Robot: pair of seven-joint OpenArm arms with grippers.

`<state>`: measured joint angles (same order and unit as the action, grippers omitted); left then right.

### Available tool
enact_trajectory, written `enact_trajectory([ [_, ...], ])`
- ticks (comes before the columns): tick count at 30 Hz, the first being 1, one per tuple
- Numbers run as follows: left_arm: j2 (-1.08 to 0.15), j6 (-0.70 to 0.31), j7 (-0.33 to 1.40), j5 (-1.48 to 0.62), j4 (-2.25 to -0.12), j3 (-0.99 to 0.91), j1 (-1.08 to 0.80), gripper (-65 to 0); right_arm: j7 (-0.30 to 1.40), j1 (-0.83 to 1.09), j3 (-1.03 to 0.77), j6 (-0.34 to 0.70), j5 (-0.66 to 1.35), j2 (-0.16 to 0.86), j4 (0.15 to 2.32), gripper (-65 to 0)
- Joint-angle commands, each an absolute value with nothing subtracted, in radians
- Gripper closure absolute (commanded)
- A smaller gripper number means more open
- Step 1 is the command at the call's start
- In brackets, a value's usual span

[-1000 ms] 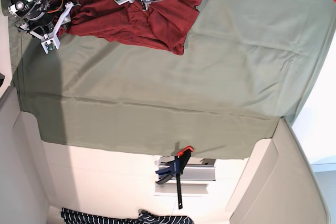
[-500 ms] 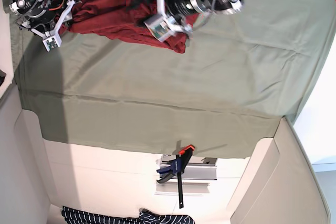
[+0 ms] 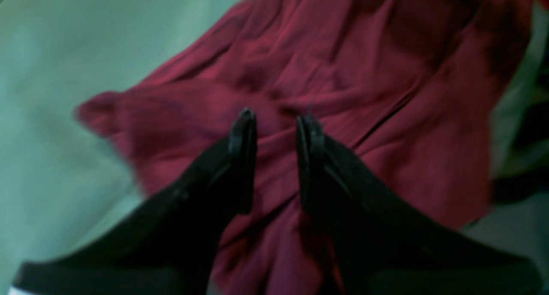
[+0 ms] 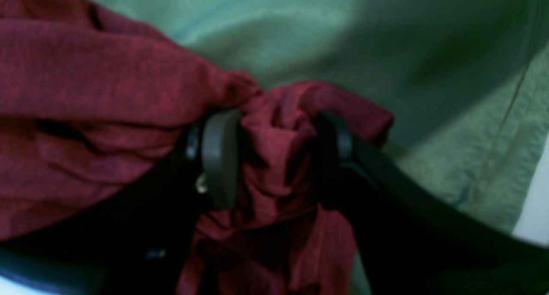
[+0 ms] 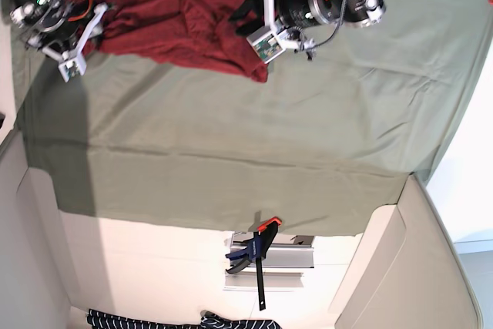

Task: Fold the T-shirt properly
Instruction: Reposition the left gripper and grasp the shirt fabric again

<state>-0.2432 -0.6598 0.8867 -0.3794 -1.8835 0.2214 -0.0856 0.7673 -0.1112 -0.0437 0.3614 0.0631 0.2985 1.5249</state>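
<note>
A bunched wad of the dark red T-shirt (image 4: 107, 93) is clamped between the pads of the right gripper (image 4: 276, 155) — fabric spills out above and below the fingers. The left gripper (image 3: 276, 127) is held over the shirt's wrinkled body with only a narrow gap between its fingertips; nothing is seen gripped there. In the base view the shirt is seen crumpled along the table's top edge, on a grey-green cloth (image 5: 269, 129). Below the cloth's lower edge a bar clamp (image 5: 258, 252) is seen — and, at the frame's bottom, a striped garment (image 5: 154, 320).
</note>
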Motion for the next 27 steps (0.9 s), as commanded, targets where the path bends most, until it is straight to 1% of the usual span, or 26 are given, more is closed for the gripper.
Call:
enact_trajectory([
  [1, -0.262, -0.666, 0.863, -0.366, -1.898, 0.22, -0.072, -16.6, 0.766, -0.124, -0.046, 0.362, 0.071, 0.302, 1.535, -28.8],
  [3, -0.296, -0.666, 0.863, -0.323, -1.898, 0.22, -0.072, -17.0, 0.766, -0.124, -0.046, 0.362, 0.071, 0.302, 1.535, -28.8],
  [5, -0.329, -0.659, 0.864, -0.297, -1.898, 0.219, -0.072, -20.3, 0.766, -0.124, -0.046, 0.362, 0.071, 0.302, 1.535, -28.8],
  [7, -0.351, -0.613, 0.865, -0.277, -1.898, 0.219, -0.072, -24.0, 0.765, -0.124, -0.046, 0.362, 0.071, 0.302, 1.535, -28.8],
  [12, -0.366, -0.551, 0.911, -0.272, -1.898, 0.219, -0.073, -24.6, 0.765, -0.124, -0.046, 0.362, 0.071, 0.302, 1.535, -28.8],
  [13, -0.366, -0.545, 0.925, -0.272, -1.897, 0.219, -0.073, -25.8, 0.765, -0.124, -0.046, 0.362, 0.071, 0.302, 1.535, -28.8],
  [16, -0.366, -0.493, 0.928, -0.269, -1.87, 0.218, -0.072, -32.1, 0.766, -0.124, -0.046, 0.362, 0.071, 0.302, 1.535, -28.8],
  [21, -0.366, -0.456, 0.936, -0.326, -1.8, 0.216, -0.072, -32.3, 0.765, -0.124, -0.046, 0.362, 0.071, 0.302, 1.535, -28.8],
  [27, -0.365, -0.463, 0.958, -0.449, -1.784, 0.216, -0.07, -32.3, 0.766, -0.124, -0.046, 0.362, 0.071, 0.302, 1.535, -28.8],
])
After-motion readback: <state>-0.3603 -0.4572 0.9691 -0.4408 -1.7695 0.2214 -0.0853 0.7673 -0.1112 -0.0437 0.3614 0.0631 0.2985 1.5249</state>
